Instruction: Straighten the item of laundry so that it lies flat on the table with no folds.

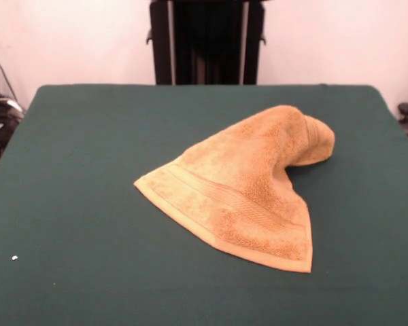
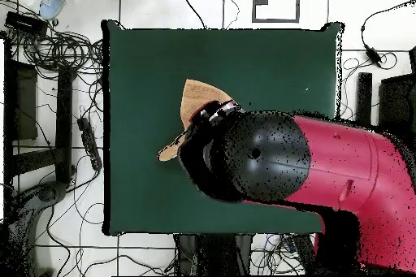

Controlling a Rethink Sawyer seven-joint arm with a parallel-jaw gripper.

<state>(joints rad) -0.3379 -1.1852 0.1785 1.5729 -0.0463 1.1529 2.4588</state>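
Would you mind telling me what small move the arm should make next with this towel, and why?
Probably come down over the bunched far end of the towel and grip it there, to pull it out flat. In the front view one banded edge already lies flat on the table, while the opposite end is humped up and tucked under. The arm sits above the towel in the overhead view; its gripper is partly visible.

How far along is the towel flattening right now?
Nothing looks done: the orange-tan terry towel lies on the dark green cloth table folded over itself, one end bunched into a hump. From overhead the red and black arm covers most of it. Full unfolding remains.
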